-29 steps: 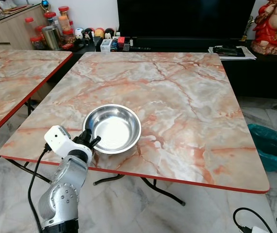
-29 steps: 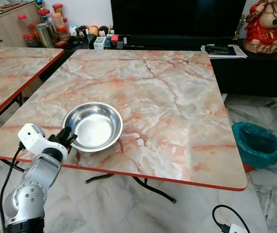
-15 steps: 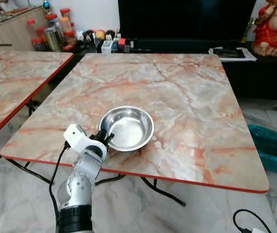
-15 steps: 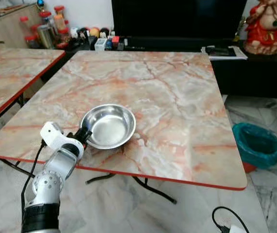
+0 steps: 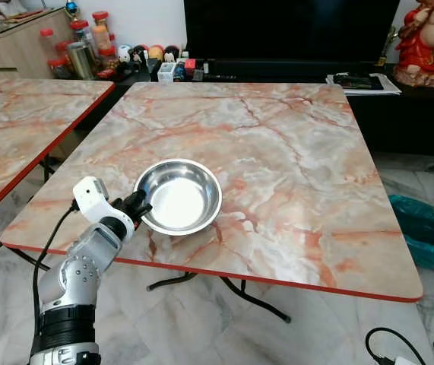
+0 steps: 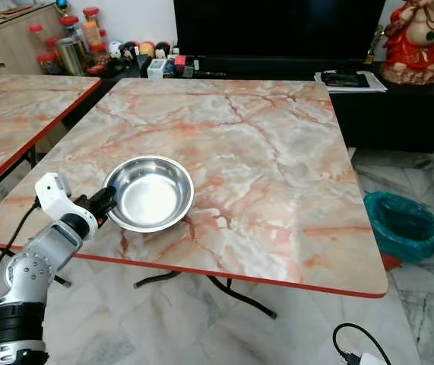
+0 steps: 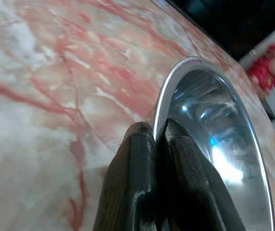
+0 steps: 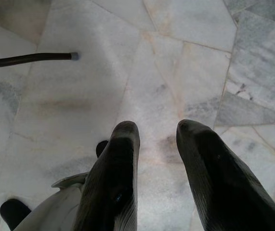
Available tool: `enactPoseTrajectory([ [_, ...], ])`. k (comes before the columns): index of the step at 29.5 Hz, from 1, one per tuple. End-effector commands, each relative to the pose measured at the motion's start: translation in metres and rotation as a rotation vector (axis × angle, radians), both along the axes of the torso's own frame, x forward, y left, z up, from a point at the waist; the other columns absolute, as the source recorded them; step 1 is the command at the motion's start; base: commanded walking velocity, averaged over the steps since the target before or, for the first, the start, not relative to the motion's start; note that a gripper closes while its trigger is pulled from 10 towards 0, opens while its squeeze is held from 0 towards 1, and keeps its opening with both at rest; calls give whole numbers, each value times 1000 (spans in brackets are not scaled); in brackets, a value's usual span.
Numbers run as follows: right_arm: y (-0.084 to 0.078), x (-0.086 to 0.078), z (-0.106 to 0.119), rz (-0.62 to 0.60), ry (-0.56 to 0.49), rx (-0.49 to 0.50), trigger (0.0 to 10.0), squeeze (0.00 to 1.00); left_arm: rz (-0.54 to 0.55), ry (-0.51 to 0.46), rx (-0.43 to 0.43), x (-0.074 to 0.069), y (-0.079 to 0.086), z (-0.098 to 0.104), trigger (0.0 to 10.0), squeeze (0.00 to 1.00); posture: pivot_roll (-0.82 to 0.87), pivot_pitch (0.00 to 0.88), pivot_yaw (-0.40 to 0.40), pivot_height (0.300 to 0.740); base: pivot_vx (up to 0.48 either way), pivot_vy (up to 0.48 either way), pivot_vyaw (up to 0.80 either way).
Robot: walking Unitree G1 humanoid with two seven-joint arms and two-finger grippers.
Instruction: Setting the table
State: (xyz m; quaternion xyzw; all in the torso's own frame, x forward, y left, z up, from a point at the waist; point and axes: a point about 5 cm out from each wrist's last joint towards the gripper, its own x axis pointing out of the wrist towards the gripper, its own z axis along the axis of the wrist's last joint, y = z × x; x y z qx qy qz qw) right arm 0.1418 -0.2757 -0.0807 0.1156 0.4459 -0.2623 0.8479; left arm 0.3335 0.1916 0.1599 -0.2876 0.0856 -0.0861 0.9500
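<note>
Steel bowl (image 5: 177, 195) sits on the marble-patterned table (image 5: 293, 160) toward its near left edge, empty and shiny inside. Left gripper (image 5: 139, 205) has its two black fingers (image 7: 136, 183) pinched together on the bowl's near-left rim (one finger outside the wall, one just inside). Right gripper (image 8: 159, 137) hangs over the pale tiled floor (image 8: 176, 57), fingers parted with nothing between them. Beyond the table's right edge a teal bin (image 5: 423, 226) stands on the floor. A second marble table (image 5: 19, 122) lies to the left, and further back jars (image 5: 80, 46) stand beside a black TV unit (image 5: 407, 114).
</note>
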Motion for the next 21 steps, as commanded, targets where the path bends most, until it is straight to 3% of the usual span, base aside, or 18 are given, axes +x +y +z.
enactPoseTrajectory([
  [1, 0, -3, -1, -12, 7, 3, 10000, 0, -26, -18, 46, 3, 0, 4, 10000, 0, 19, 81, 42, 740, 0, 0, 0],
  [5, -1, -2, -1, -9, 7, 3, 10000, 0, -44, -5, 64, 9, 7, -2, 10000, 0, 18, 81, 39, 740, 0, 0, 0],
  [21, 0, -2, -1, -9, 6, 4, 10000, 0, -23, 67, -130, 20, 18, -15, 10000, 0, 16, 80, 37, 740, 0, 0, 0],
])
